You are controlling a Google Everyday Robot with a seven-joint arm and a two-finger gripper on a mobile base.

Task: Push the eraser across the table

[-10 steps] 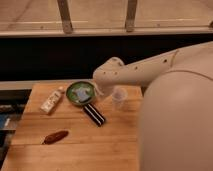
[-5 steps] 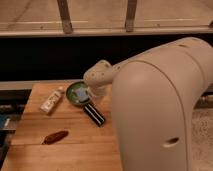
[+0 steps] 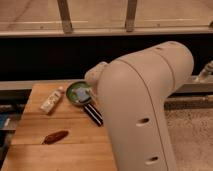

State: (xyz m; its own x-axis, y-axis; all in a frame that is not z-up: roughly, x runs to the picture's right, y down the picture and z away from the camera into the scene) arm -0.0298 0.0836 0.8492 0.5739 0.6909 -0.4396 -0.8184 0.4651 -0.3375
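Note:
The eraser, a small black oblong block with thin pale stripes, lies on the wooden table just in front of a green dish. It points diagonally toward the near right. My arm's bulky white casing fills the right half of the view, and its rounded end sits just right of the dish. The gripper is partly hidden behind this casing; it is shut. Nothing visibly touches the eraser.
A white labelled packet lies left of the dish. A reddish-brown sausage-shaped object rests near the table's front left. A dark wall and a metal railing run behind the table. The table's right side is hidden by the arm.
The arm has swung closer across the view and now covers the table's right side and the small clear cup seen earlier. The eraser, dish, packet and sausage have not moved.

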